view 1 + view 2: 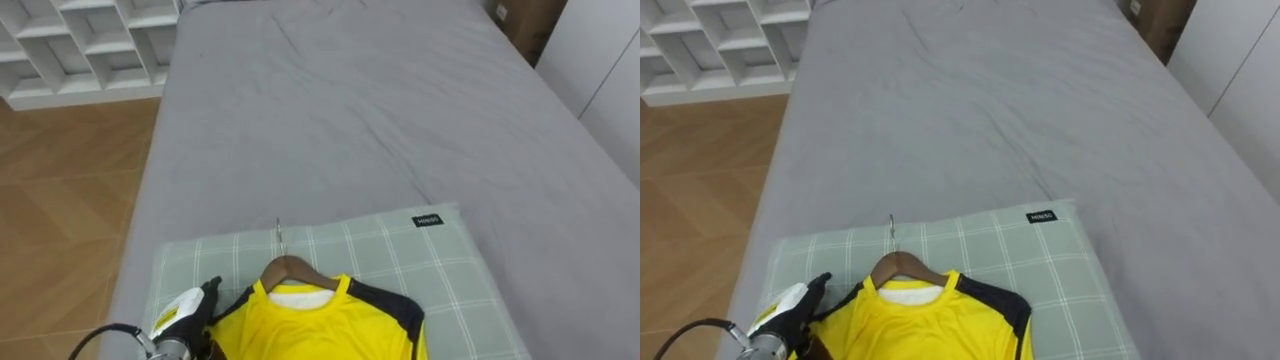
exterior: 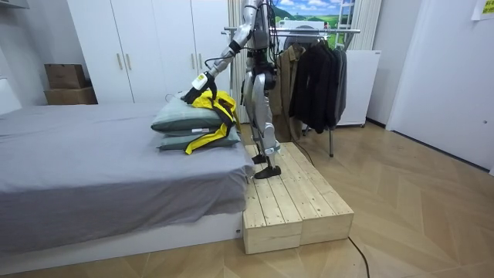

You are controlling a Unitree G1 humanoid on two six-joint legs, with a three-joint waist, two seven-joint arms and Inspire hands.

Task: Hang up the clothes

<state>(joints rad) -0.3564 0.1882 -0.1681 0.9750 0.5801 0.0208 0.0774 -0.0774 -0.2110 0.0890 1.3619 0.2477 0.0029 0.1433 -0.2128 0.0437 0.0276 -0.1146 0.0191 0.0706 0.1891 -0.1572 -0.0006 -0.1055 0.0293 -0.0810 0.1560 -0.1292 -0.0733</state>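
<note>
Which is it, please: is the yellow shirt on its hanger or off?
On: the yellow shirt's collar wraps the wooden hanger, whose hook lies flat on the checked pillow.

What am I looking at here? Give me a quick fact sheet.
Robot: stands on wooden platform beside grey bed
Clothing: yellow shirt on wooden hanger, lying on checked pillow
Left hand: at the shirt's shoulder edge
Pillow: on the bed
Clothes rack: behind robot, dark garments hanging
</note>
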